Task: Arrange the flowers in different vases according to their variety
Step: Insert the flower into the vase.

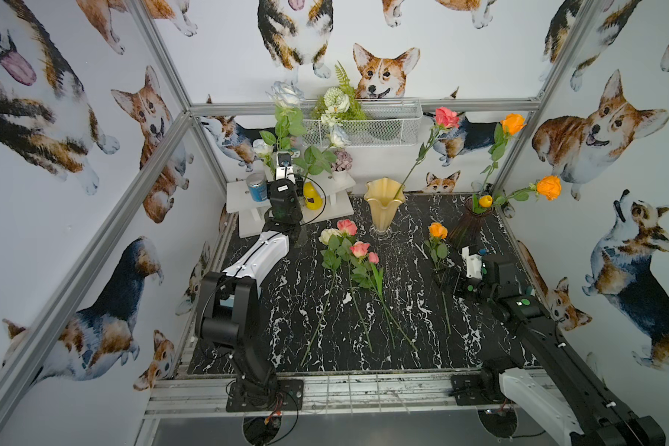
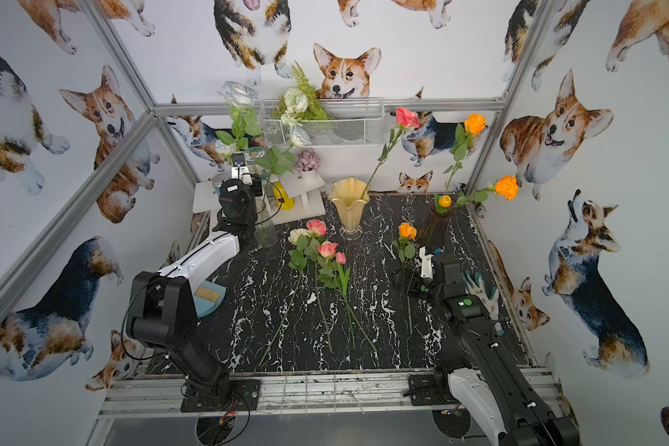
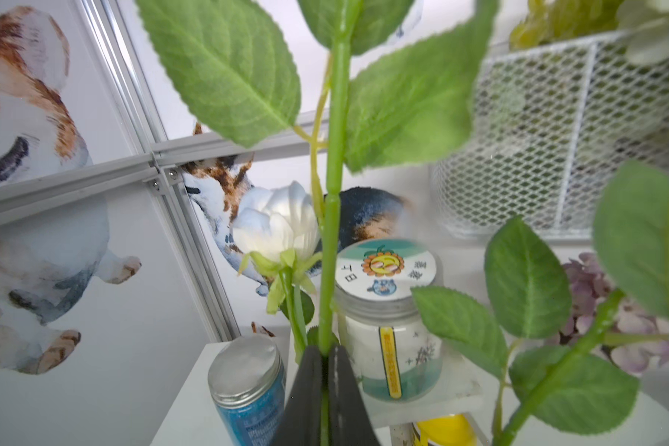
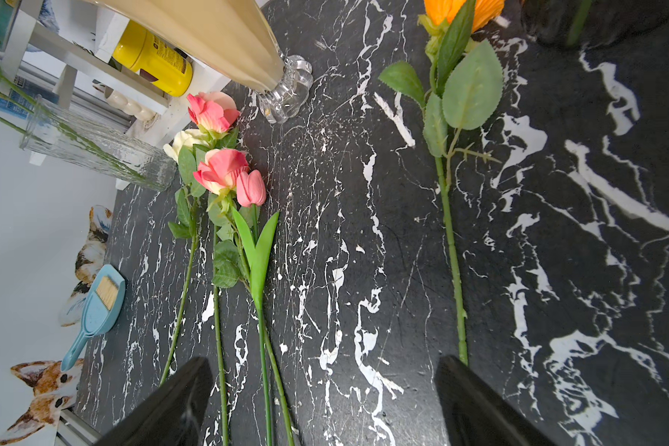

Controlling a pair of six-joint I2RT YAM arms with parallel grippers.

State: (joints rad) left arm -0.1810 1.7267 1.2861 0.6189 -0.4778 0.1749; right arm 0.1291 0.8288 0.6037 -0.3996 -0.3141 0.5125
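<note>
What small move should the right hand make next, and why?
Probably shift sideways to centre on the stem of the orange rose. The right hand hangs open over the table, but the stem lies by one finger, not between them; this rose belongs with the orange blooms in the dark purple vase.

I note the tabletop as black marble-look sheet, semi-gloss and scuffed; cream vase glossy on a clear glass foot, clear vase ribbed glass. The green stem reads as smooth plastic, its leaves matt veined cloth. The basket is white-painted metal mesh, jar lid brushed metal.
</note>
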